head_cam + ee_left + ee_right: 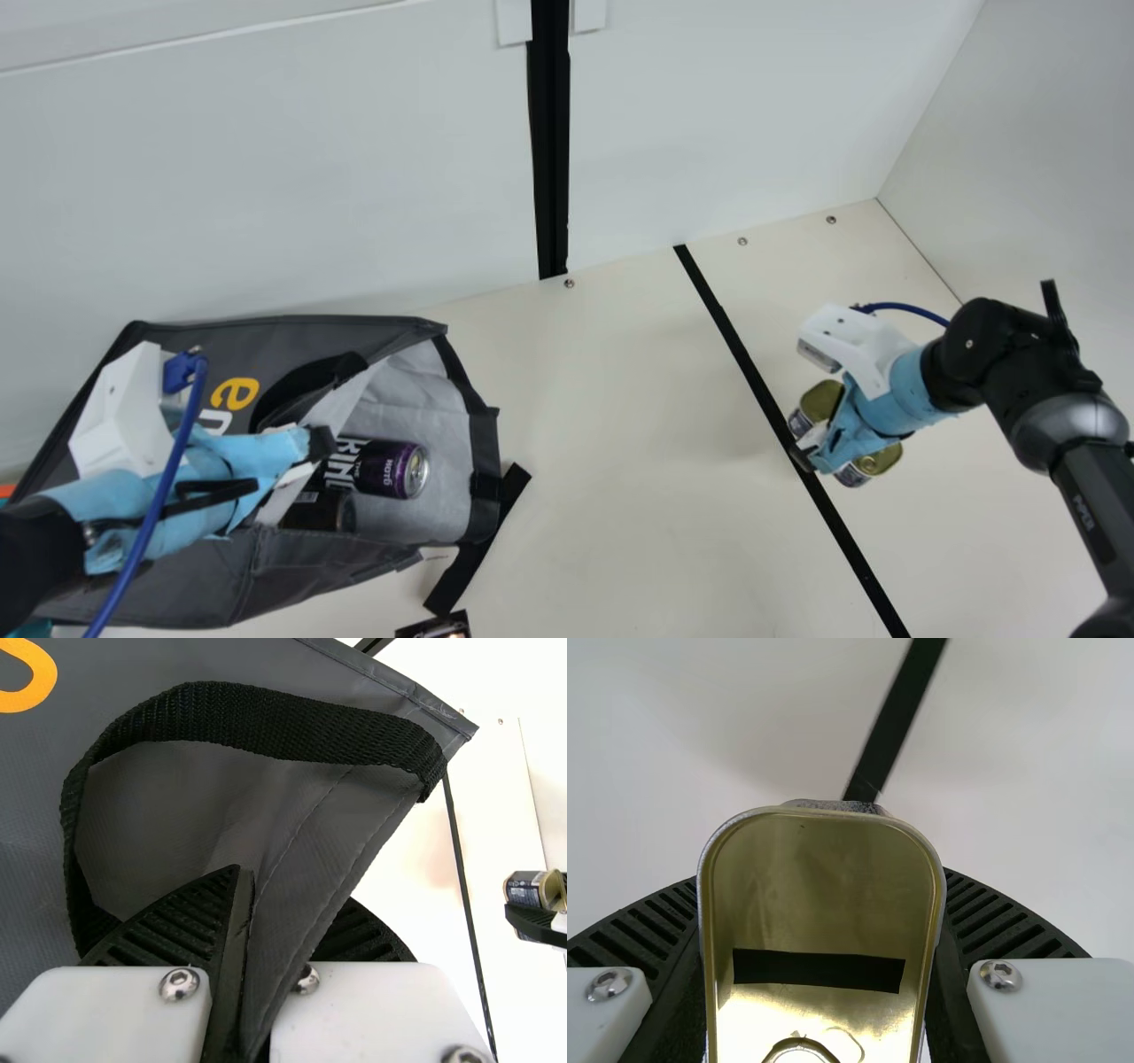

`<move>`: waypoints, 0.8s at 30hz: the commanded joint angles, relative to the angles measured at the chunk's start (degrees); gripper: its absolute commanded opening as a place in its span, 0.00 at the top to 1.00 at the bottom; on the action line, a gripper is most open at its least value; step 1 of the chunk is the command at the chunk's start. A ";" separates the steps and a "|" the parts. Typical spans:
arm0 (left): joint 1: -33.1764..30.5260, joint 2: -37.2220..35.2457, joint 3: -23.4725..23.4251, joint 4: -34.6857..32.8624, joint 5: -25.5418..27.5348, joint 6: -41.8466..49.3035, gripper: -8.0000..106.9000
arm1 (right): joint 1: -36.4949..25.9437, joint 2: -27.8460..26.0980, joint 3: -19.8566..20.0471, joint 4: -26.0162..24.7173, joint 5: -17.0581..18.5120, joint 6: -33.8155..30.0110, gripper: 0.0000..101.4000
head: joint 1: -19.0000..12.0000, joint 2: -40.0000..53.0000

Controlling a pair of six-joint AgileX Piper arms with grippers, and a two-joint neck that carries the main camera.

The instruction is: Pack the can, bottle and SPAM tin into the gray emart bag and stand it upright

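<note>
In the main view my left gripper point(310, 443) is at the mouth of the gray emart bag point(266, 567), which lies on its side. The left wrist view has my left gripper point(248, 966) shut on the bag's edge point(310, 850), beside a black handle point(266, 718). Inside the bag lie a purple can point(390, 468) and, next to it, a dark cylindrical item point(323, 511), likely the bottle. At the right, my right gripper point(819, 452) holds the SPAM tin point(819, 403); in the right wrist view the tin point(824, 895) is between the fingers of my right gripper point(824, 992).
Black tape strips point(726, 323) run over the cream table point(611, 425). A small dark item point(434, 626) lies at the near edge, close to the bag. White walls point(266, 177) stand behind and at the right.
</note>
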State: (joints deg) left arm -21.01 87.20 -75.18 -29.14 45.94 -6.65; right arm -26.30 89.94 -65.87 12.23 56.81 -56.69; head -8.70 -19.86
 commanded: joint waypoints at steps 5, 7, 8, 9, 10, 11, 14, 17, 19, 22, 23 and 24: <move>0.00 0.00 0.00 0.00 0.00 0.00 1.00 | 2.85 1.08 -3.14 1.10 2.47 -3.69 1.00 | -1.30 -0.14; 0.00 0.00 0.00 0.00 0.00 0.00 1.00 | 3.77 1.41 -3.99 1.50 3.26 -5.06 1.00 | -1.30 -0.14; 0.00 0.00 0.00 0.00 0.00 0.00 1.00 | 4.21 1.58 -4.40 1.71 3.66 -5.78 1.00 | -1.30 -0.14; 0.00 0.00 0.00 0.00 0.00 0.00 1.00 | 4.67 1.70 -4.76 1.90 4.06 -6.49 1.00 | -1.30 -0.14; 0.00 0.00 0.00 0.00 0.00 0.00 1.00 | 5.08 1.80 -5.11 2.10 4.48 -7.23 1.00 | -1.30 -0.14; 0.00 0.00 0.00 0.00 0.00 0.00 1.00 | 5.51 1.90 -5.44 2.30 4.90 -7.94 1.00 | -1.30 -0.14; 0.00 0.00 0.00 0.00 0.00 0.00 1.00 | 6.82 2.06 -6.02 2.84 5.93 -10.15 1.00 | -1.30 -0.14; 0.00 0.00 0.00 0.00 0.00 0.00 1.00 | 8.16 1.97 -6.29 3.28 6.93 -12.30 1.00 | -1.30 -0.14; 0.00 0.00 0.00 0.00 0.00 0.00 1.00 | 9.06 1.87 -6.40 3.54 7.54 -13.63 1.00 | -1.30 -0.14; 0.00 0.00 0.00 0.00 0.00 0.00 1.00 | 10.34 1.68 -6.59 3.95 8.39 -15.33 1.00 | -1.30 -0.14; 0.00 0.00 0.00 0.00 0.00 0.00 1.00 | 10.76 1.62 -6.70 4.08 8.67 -15.83 1.00 | -1.30 -0.14; 0.00 0.00 0.00 0.00 0.00 0.00 1.00 | 11.16 1.57 -6.84 4.20 8.97 -16.32 1.00 | -1.30 -0.14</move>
State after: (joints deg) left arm -21.01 87.20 -75.18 -29.14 45.94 -6.65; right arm -15.52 91.58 -72.64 16.25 65.62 -72.53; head -8.70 -19.86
